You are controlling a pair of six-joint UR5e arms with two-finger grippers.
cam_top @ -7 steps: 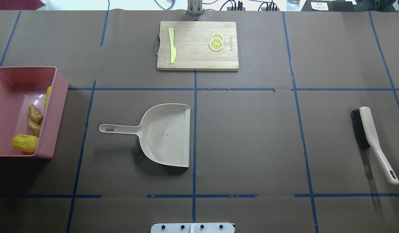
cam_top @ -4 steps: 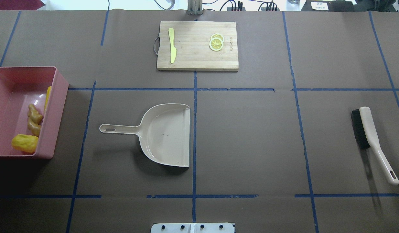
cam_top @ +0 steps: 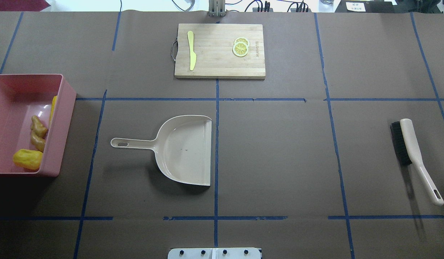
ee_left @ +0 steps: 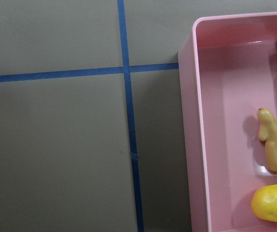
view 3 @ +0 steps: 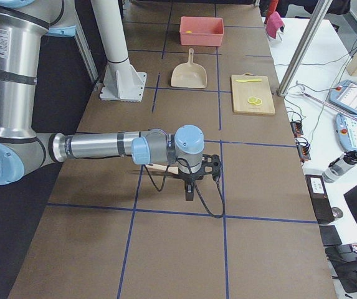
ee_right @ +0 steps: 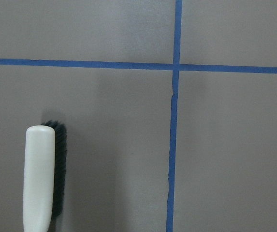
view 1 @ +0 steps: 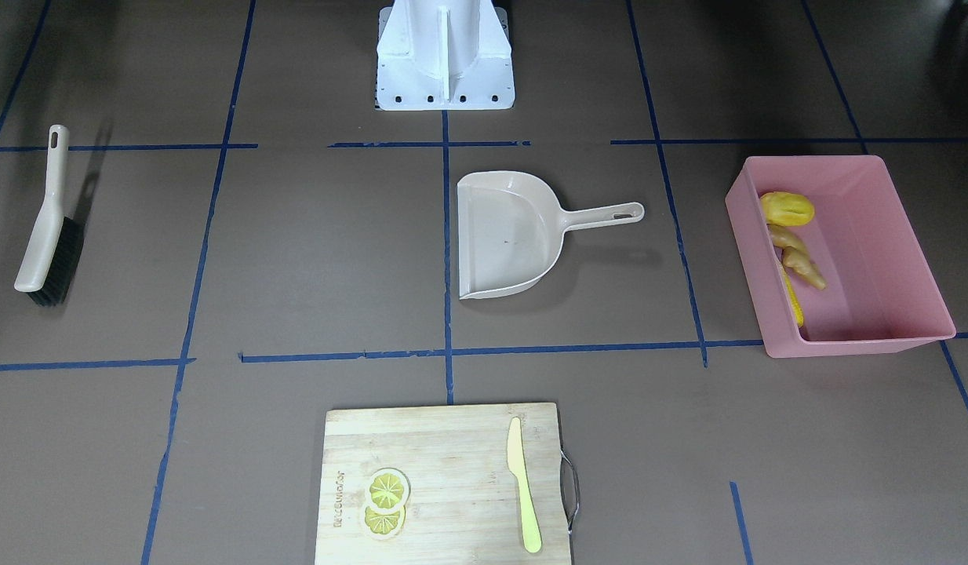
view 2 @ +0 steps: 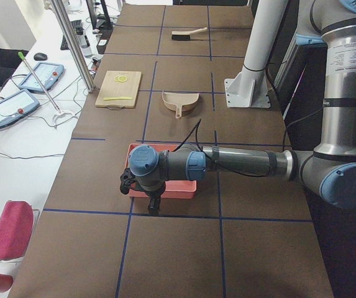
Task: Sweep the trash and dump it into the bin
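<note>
Off the handle end of the dustpan [cam_top: 186,151], well apart from it, stands the pink bin [cam_top: 60,136]. All the trash lies inside it, along the wall nearest the dustpan: the corn cob [cam_top: 53,108] on edge against that wall, the ginger root [cam_top: 37,133] beside it, and the potato lump [cam_top: 27,159] in the corner toward the robot. The dustpan lies flat.

The left gripper [view 2: 155,202] hangs on its outstretched arm near the bin, on the dustpan's handle side. It shows only in the side view, so I cannot tell how wide its jaws stand, but it holds nothing.

The right gripper [view 3: 190,192] hangs far off the dustpan's open mouth, high above the table near the brush [cam_top: 411,147] lying on the table. How wide its jaws stand cannot be judged either, but they do not touch the brush.

Beyond the dustpan, away from the robot, a cutting board [cam_top: 214,64] carries a knife [cam_top: 191,50] and lemon slices [cam_top: 240,48].
</note>
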